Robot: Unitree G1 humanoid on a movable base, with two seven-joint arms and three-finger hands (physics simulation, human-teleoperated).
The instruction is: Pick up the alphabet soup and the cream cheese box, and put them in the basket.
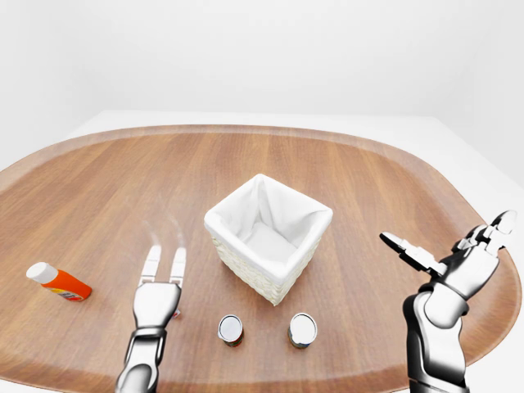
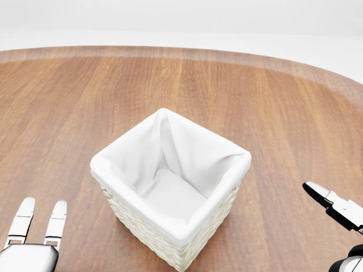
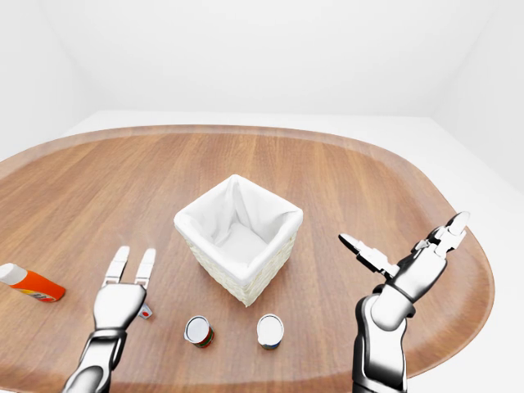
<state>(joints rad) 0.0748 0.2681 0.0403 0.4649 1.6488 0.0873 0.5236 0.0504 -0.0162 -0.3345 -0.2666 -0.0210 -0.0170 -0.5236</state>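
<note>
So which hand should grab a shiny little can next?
Probably the left hand: it hovers low over the wooden table, beside the red-labelled round can. The right hand is raised, open, farther off.

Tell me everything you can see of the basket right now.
The basket is a square, pale woven wicker box with a white cloth liner folded over its rim. It stands upright on the wooden table, turned so one corner points to the bottom of the head view. It looks empty: only liner shows inside. Neither hand touches it; the left hand and right hand stand apart on either side. Two cans stand apart below it in the left-eye view.
</note>
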